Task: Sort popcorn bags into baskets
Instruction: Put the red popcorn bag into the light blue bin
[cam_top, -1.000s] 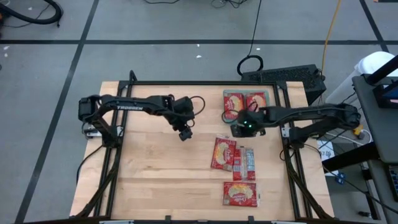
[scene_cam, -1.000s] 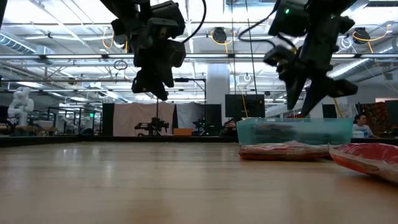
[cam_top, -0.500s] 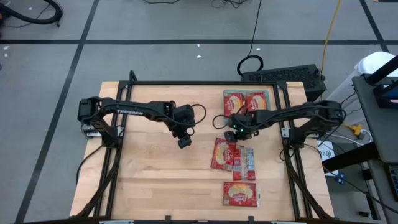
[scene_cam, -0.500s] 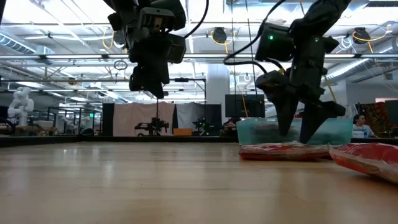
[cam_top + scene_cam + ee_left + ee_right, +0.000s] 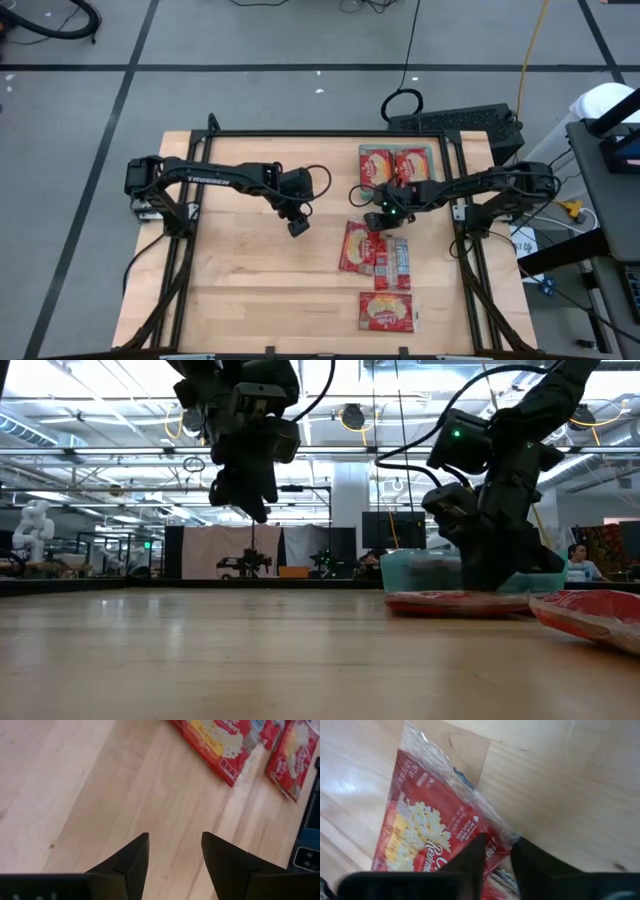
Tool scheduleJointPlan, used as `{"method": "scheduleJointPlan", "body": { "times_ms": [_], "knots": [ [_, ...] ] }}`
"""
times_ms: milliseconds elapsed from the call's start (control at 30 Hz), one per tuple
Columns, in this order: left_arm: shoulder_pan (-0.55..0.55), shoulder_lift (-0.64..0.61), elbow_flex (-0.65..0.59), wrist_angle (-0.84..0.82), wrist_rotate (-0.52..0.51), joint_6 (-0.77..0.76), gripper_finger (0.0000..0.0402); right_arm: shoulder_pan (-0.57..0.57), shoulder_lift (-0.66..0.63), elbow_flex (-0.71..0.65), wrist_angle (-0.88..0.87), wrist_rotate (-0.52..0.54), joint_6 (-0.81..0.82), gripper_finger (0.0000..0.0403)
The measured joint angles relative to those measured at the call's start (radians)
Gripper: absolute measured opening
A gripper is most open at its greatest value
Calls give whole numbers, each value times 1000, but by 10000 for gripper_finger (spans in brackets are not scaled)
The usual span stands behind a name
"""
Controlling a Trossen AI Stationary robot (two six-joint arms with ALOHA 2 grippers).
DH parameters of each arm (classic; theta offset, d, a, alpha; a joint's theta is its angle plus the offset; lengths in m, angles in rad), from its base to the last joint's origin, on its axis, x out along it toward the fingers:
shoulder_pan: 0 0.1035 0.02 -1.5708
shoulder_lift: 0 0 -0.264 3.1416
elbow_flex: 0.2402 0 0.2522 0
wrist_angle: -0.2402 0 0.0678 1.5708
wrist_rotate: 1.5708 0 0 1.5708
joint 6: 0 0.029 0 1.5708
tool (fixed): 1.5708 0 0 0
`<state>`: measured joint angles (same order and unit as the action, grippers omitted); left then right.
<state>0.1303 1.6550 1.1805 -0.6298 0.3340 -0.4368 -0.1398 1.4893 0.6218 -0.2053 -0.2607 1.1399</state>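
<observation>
Two popcorn bags lie in the teal basket (image 5: 432, 158) at the table's far right. A red popcorn bag (image 5: 358, 248) lies flat on the wood just on the near side of the basket. My right gripper (image 5: 377, 222) is down at that bag's far end and shut on it. One bag showing its red-and-silver back lies beside it, and another bag (image 5: 386, 312) lies nearer the front edge. My left gripper (image 5: 298, 228) hangs open above bare wood left of the bags, holding nothing. My right gripper pinches the bag's clear sealed edge (image 5: 492, 820) at its far end, near a corner, between its two fingers. The fingers slant down from the far right side. The bag (image 5: 455, 603) lies flat on the table.
Black frame rails (image 5: 300, 133) run along the table's edges. Bare wood (image 5: 240, 280) fills the left and near-left part of the table. In the low view a person (image 5: 578, 560) sits in the room beyond the table.
My right gripper has come down from over the basket toward the near-left onto the bag's far end. It spread its fingers wide on the way, then shut them on the edge. My left gripper has shifted slightly toward the near edge and stays open.
</observation>
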Motion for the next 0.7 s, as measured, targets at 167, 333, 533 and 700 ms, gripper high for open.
{"method": "scheduleJointPlan", "body": {
  "times_ms": [167, 333, 533, 700],
  "knots": [
    [10, 0, 0, 7, -9, -31, 184, -4, -10, -3, 76, -32, -5, 9],
    [34, 0, 0, 43, -57, -33, 184, -4, -71, 0, 213, -56, -37, 2],
    [72, -1, 1, 96, -55, -68, 184, -5, -182, -2, 268, -56, -19, 0],
    [94, -29, 1, 159, -11, -67, 186, -33, -284, -2, 278, -53, -12, 0]
  ]
}}
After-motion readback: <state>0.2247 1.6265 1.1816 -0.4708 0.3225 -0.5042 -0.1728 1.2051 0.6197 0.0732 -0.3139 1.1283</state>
